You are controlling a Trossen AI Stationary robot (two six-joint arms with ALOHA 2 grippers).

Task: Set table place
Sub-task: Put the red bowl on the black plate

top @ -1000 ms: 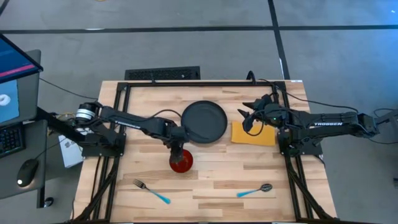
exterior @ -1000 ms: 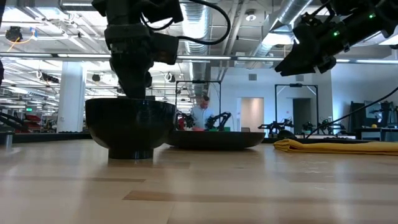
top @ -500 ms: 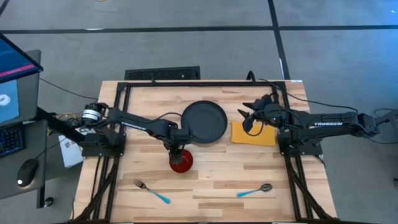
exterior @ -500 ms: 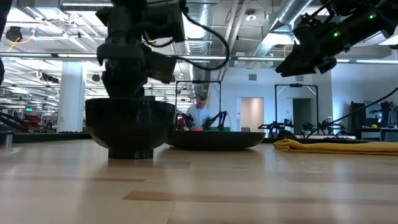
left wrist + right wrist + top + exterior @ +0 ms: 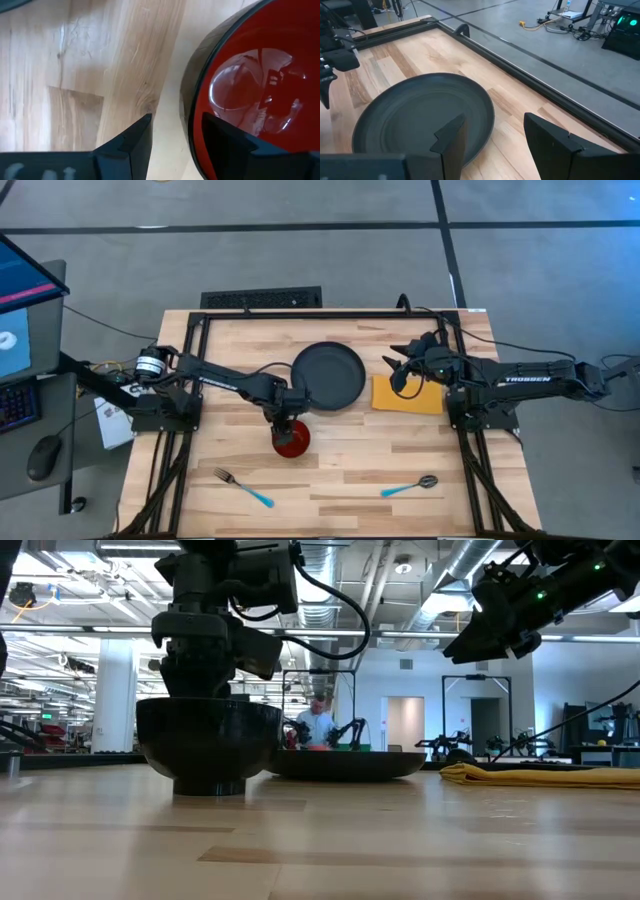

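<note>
The small red bowl (image 5: 293, 442) stands on its foot on the light-wood table (image 5: 360, 455), near the round black plate (image 5: 328, 376). My left gripper (image 5: 286, 423) is open above the bowl's far-left rim, one finger over the red inside, the other outside. The yellow napkin (image 5: 410, 396) lies flat to the right of the plate. My right gripper (image 5: 398, 372) hangs open in the air over the napkin's far-left corner. The blue-handled fork (image 5: 242, 486) and spoon (image 5: 410, 485) lie near the table's near edge. My left gripper (image 5: 177, 120) comes from above, pointing down, astride the bowl's rim (image 5: 189, 100). One finger (image 5: 225, 142) is over the red inside, the other (image 5: 132, 145) is outside with a gap of wood showing. I cannot tell whether the inner finger touches the rim.
A black metal frame (image 5: 300, 314) edges the table, and both arm bases stand at its left and right sides. Bare wood lies between the bowl and the spoon. In the low view a person (image 5: 318, 725) shows far off in the room behind.
My left gripper has turned about its upright axis above the bowl, so that in the low view its body now shows broad side on, and it has come a little lower toward the rim. The bowl has stayed where it was.
</note>
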